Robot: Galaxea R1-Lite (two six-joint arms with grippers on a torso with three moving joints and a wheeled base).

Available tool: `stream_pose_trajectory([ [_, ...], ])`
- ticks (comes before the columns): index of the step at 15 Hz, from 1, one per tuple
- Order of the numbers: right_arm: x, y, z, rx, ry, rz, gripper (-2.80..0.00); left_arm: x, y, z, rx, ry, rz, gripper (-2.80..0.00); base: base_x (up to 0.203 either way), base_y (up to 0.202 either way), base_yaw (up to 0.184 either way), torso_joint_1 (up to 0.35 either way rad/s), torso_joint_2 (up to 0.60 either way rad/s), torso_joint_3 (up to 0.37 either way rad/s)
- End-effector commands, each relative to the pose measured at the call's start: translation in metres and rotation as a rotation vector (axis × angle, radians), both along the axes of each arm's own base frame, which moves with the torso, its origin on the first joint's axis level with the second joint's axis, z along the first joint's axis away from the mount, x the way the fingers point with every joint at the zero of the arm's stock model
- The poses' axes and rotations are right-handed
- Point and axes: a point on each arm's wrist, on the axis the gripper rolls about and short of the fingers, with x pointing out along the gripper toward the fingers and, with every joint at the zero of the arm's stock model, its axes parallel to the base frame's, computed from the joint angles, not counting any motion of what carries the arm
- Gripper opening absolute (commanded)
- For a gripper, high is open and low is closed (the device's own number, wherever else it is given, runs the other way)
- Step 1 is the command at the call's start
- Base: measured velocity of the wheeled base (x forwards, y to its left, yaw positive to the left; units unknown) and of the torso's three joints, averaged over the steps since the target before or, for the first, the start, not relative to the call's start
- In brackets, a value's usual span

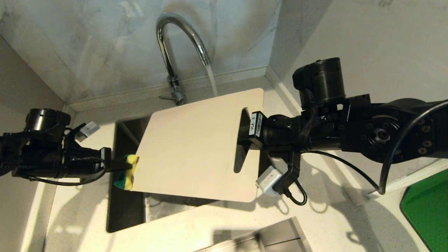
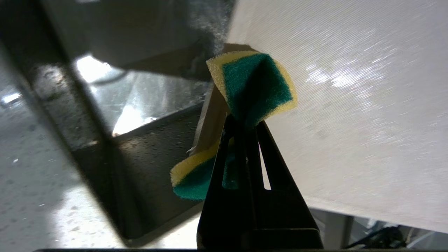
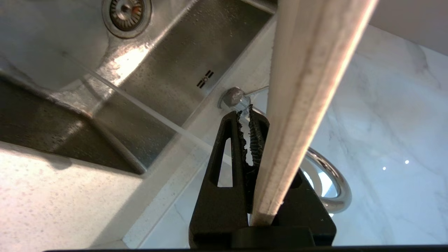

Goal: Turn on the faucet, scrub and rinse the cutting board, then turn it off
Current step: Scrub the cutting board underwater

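The chrome faucet runs, and its stream falls behind the far edge of the cream cutting board. The board hangs tilted over the sink. My right gripper is shut on the board at its slot handle. In the right wrist view the board's edge runs past the right gripper, with the faucet behind. My left gripper is shut on a yellow and green sponge. The sponge presses against the board's left edge beyond the left gripper.
The faucet's thin lever points left at its base. A bright green board lies on the counter at the right. The sink drain shows below the board. A steel edge sits at the front of the counter.
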Motion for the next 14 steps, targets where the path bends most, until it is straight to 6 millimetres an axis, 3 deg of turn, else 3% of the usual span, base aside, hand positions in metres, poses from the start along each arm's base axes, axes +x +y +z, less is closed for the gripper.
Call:
stream_pose_trajectory([
  [1,0.000,0.000,-0.003,-0.008,-0.011,0.007,-2.80,-0.002,-0.011,0.029,-0.021,-0.049,-0.027,-2.80,0.000,0.000,0.000,0.000,0.00,0.000],
  [4,0.000,0.001,-0.005,-0.004,-0.019,0.007,-2.80,-0.006,-0.038,0.068,-0.033,-0.104,-0.100,-2.80,0.000,0.000,0.000,0.000,0.00,0.000],
  [7,-0.003,0.003,-0.007,-0.007,-0.013,0.018,-2.80,-0.013,-0.085,0.101,-0.029,-0.161,-0.179,-2.80,0.000,0.000,0.000,0.000,0.00,0.000],
  [10,-0.009,0.006,-0.003,-0.001,-0.024,0.036,-2.80,-0.005,-0.123,0.109,-0.013,-0.169,-0.207,-2.80,0.000,0.000,0.000,0.000,0.00,0.000],
  [14,-0.022,0.007,0.007,0.015,-0.049,0.058,-2.80,0.021,-0.141,0.092,-0.001,-0.115,-0.210,-2.80,0.000,0.000,0.000,0.000,0.00,0.000],
])
